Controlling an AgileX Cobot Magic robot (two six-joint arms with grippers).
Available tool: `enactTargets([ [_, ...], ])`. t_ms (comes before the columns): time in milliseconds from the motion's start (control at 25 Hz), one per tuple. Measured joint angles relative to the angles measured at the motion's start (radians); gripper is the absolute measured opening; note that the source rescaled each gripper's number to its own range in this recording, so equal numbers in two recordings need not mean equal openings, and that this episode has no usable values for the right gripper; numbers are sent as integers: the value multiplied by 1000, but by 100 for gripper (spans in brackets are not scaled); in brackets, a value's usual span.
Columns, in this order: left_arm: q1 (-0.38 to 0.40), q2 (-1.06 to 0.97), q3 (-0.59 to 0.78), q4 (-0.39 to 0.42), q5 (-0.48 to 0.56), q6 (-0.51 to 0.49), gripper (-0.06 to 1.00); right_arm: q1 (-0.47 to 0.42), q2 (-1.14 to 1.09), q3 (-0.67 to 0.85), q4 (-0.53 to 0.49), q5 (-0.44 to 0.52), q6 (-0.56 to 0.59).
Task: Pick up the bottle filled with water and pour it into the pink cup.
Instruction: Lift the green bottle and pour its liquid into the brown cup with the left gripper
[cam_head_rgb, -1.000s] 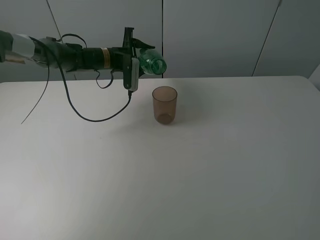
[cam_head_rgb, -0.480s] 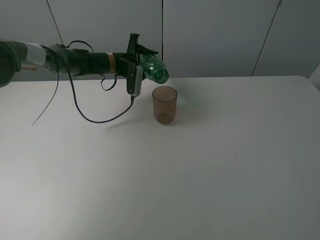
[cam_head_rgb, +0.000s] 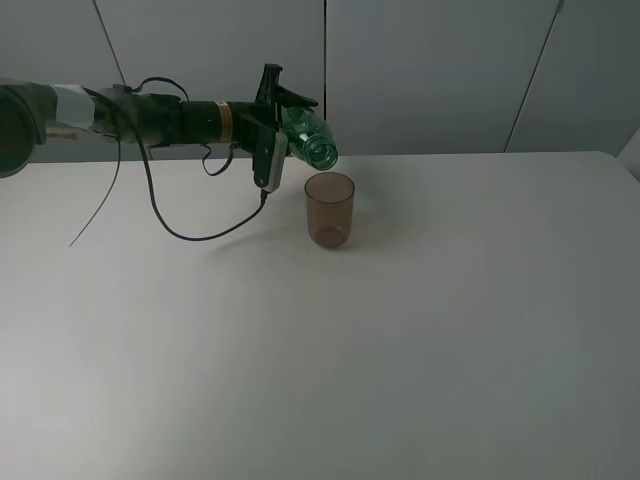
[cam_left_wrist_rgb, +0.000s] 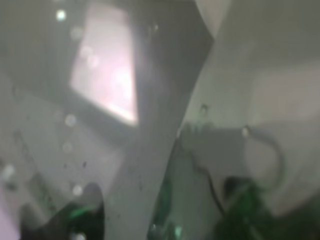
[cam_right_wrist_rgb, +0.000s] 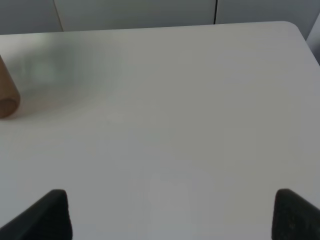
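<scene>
My left gripper (cam_head_rgb: 283, 118) is shut on the green bottle (cam_head_rgb: 308, 138) and holds it in the air, tipped over with its open mouth pointing down and right, just above the left rim of the pink cup (cam_head_rgb: 329, 210). The cup stands upright on the white table (cam_head_rgb: 450, 330). The left wrist view is blurred; green bottle plastic (cam_left_wrist_rgb: 250, 210) shows close to the lens. My right gripper (cam_right_wrist_rgb: 170, 215) is open and empty low over the table, far from the cup, whose edge (cam_right_wrist_rgb: 7, 95) shows at the side of the right wrist view.
A black cable (cam_head_rgb: 190, 235) hangs from the left arm down to the table, left of the cup. Grey wall panels (cam_head_rgb: 430, 70) stand behind the table's back edge. The right arm does not show in the exterior high view.
The left gripper has shifted slightly right and tipped the bottle further, so its mouth has dropped closer to the cup's rim. The cup and right gripper have not moved.
</scene>
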Motion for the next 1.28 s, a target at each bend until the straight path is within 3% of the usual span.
enactTargets([
  [520,-8,0,-27,10,2,72,0,0,0,0,0,0,0],
  [1280,-14,0,-50,22,2,93,0,0,0,0,0,0,0],
])
